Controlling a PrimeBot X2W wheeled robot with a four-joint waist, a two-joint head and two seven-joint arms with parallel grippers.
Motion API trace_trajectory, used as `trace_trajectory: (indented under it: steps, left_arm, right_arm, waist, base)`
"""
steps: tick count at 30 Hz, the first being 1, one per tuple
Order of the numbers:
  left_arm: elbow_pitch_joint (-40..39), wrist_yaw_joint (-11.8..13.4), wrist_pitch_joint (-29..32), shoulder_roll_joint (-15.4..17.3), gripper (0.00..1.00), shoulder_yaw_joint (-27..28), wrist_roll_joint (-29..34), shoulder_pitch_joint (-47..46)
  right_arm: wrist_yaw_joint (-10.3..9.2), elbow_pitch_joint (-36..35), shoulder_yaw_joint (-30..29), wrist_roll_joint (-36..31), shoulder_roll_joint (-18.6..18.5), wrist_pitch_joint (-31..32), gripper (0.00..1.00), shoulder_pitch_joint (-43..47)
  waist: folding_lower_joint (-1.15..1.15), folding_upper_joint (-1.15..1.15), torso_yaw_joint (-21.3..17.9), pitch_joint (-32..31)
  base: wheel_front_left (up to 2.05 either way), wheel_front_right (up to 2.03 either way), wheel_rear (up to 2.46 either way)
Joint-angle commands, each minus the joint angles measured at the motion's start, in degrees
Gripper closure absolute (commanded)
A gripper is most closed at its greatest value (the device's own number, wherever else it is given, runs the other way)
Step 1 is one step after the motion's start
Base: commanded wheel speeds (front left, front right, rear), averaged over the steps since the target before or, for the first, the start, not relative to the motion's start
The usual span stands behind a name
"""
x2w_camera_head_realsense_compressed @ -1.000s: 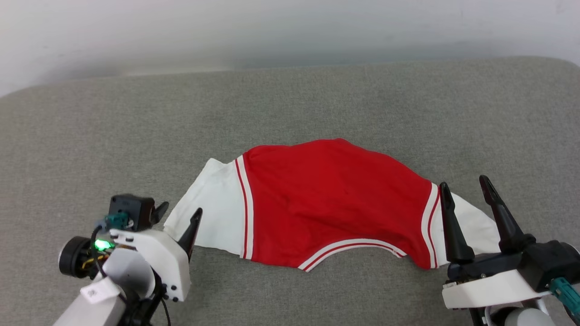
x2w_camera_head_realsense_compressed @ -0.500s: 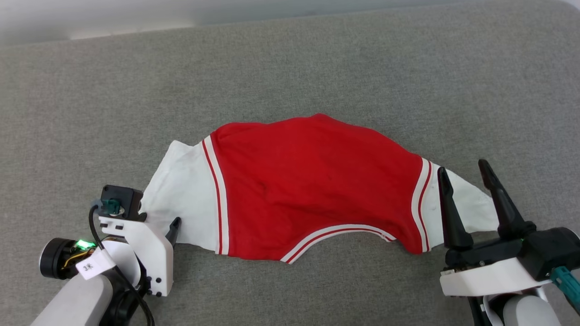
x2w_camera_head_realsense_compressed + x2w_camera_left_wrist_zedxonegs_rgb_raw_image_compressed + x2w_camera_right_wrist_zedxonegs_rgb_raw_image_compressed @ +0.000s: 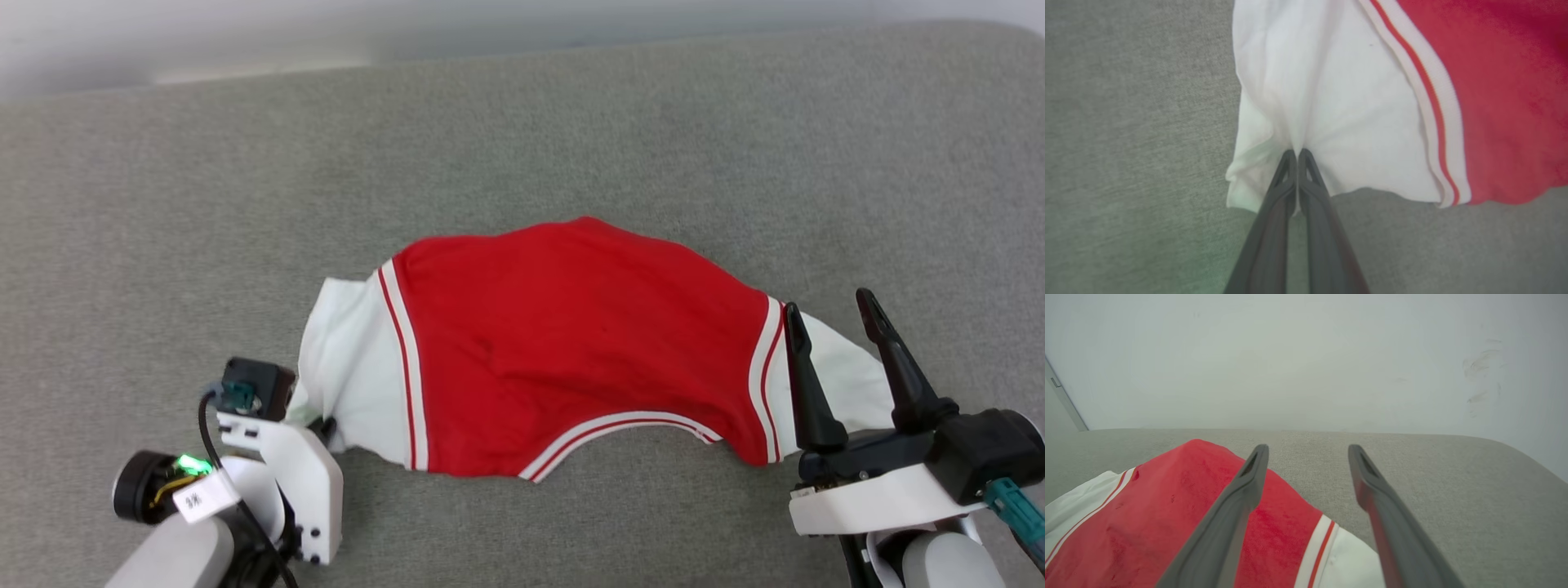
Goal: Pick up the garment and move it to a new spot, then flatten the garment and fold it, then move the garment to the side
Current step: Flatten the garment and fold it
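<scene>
Left gripper (image 3: 1297, 152), wide open a second ago, is now clamped on the garment (image 3: 571, 343) at its white sleeve edge. The garment lies spread on the cushion (image 3: 522, 131). Right gripper (image 3: 829, 304) stays apart over the opposite sleeve. Judgement: pickup half secured.

Head camera looks down; left wrist close overhead, right wrist low, level; all share the garment (image 3: 571, 343)

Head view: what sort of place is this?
Probably an indoor test room: a grey fabric-covered pad with rounded corners, against a plain white wall, with a garment laid on it.
</scene>
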Motion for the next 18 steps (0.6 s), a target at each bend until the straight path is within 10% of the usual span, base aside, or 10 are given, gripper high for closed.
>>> trace_trajectory:
  steps: [1,18]
  left_arm:
    - [0.02,0.53,0.26,0.3,1.0,-0.58,-0.05,2.48]
    - [-7.84,3.51,-7.34,5.73,1.0,4.53,-0.47,12.53]
  right_arm:
    - [-0.02,0.21,-0.02,0.07,0.12,-0.14,0.0,0.7]
    - [-0.02,5.56,-1.04,1.08,0.12,-0.14,0.0,4.61]
  waist:
    - [0.0,0.0,0.92,-1.81]
    - [0.0,0.0,3.72,-11.43]
  base:
    - [0.0,0.0,0.0]
    - [0.0,0.0,0.0]
